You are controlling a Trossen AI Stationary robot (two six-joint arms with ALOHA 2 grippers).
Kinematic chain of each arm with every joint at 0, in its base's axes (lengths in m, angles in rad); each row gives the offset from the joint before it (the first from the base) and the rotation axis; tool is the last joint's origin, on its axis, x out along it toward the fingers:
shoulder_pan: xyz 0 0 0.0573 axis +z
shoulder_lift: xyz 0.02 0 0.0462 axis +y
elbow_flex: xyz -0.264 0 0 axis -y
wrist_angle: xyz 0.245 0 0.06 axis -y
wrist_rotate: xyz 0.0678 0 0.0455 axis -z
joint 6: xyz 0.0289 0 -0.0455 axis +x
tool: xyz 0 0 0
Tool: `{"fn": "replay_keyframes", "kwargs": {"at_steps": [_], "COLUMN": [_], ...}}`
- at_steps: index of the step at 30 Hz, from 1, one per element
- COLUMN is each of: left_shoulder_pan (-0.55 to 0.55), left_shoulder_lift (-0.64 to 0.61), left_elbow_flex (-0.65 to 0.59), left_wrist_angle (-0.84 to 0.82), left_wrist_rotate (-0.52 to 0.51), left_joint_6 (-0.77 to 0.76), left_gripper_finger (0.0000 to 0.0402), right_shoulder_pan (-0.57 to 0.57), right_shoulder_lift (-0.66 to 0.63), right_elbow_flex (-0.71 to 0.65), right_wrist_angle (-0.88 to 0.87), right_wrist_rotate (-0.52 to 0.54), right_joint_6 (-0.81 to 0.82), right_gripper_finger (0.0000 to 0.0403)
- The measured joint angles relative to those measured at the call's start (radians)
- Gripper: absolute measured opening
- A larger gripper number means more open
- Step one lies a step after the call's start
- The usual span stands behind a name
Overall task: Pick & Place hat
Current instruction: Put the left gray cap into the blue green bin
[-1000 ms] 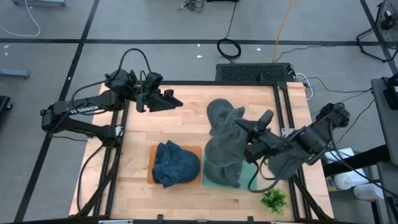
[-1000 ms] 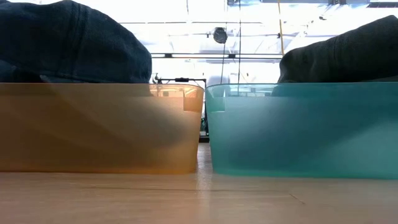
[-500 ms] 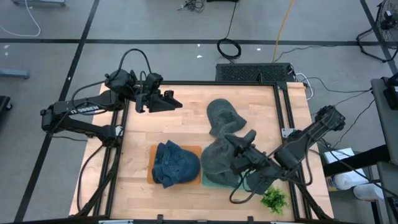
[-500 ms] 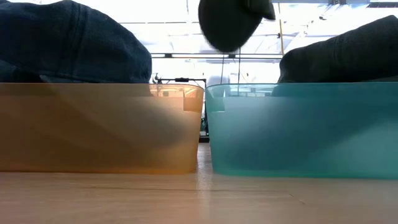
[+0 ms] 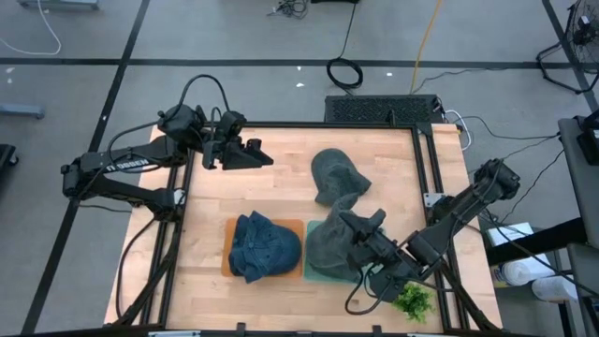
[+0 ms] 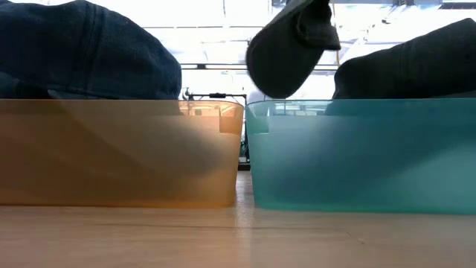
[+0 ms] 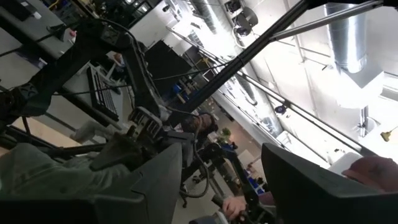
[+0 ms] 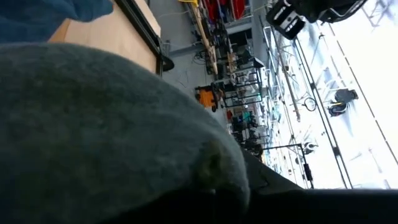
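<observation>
My right gripper [image 5: 363, 232] is over the teal bin [image 6: 357, 156] and shut on a grey hat [image 5: 328, 245]. In the low view that hat [image 6: 288, 48] hangs above the bin's left part. It fills the right wrist view [image 8: 112, 124] and hides the fingers. More dark grey cloth [image 6: 409, 67] rests on the bin's right part. Another grey hat [image 5: 335, 175] lies on the table farther back. A blue denim hat [image 5: 262, 245] sits on the orange bin [image 6: 119, 152]. My left gripper [image 7: 221, 186] is open, waiting at the far left [image 5: 248, 154]. My right gripper holds the grey hat from the table's right side, pointing nearly level. The hat itself hides the place of contact, so I cannot tell which part it has. The hat's lower part [image 6: 286, 74] hangs clear above the teal bin's rim.
The orange and teal bins stand side by side near the near edge. A green plant sprig [image 5: 412, 300] lies at the near right corner. Bare wood [image 5: 271, 197] shows between the left gripper and the bins. A black frame [image 5: 435, 187] edges the table.
My right gripper has moved toward the near edge and down, lowering the grey hat over the teal bin. In the low view the hat came in from above and sank lower. The grey hat on the table now shows apart from it.
</observation>
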Motion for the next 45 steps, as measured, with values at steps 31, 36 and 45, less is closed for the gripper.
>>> {"fn": "replay_keyframes", "kwargs": {"at_steps": [31, 36, 45], "left_shoulder_pan": [0.003, 0.003, 0.003], "left_shoulder_lift": [0.0, 0.0, 0.0], "left_elbow_flex": [0.0, 0.0, 0.0], "left_wrist_angle": [-0.001, -0.001, -0.002], "left_wrist_rotate": [-0.02, -0.02, -0.02], "left_joint_6": [0.028, 0.028, 0.033], "left_gripper_finger": [0.023, 0.023, 0.023], "right_shoulder_pan": [0.087, 0.093, 0.113], "right_shoulder_lift": [0.185, 0.255, 0.296], "right_elbow_flex": [-0.411, -0.411, -0.41], "right_wrist_angle": [0.686, 0.67, 0.629], "right_wrist_rotate": [-0.032, -0.055, -0.256], "right_joint_6": [0.019, 0.132, 0.287], "right_gripper_finger": [0.0, 0.0, 0.0001]}}
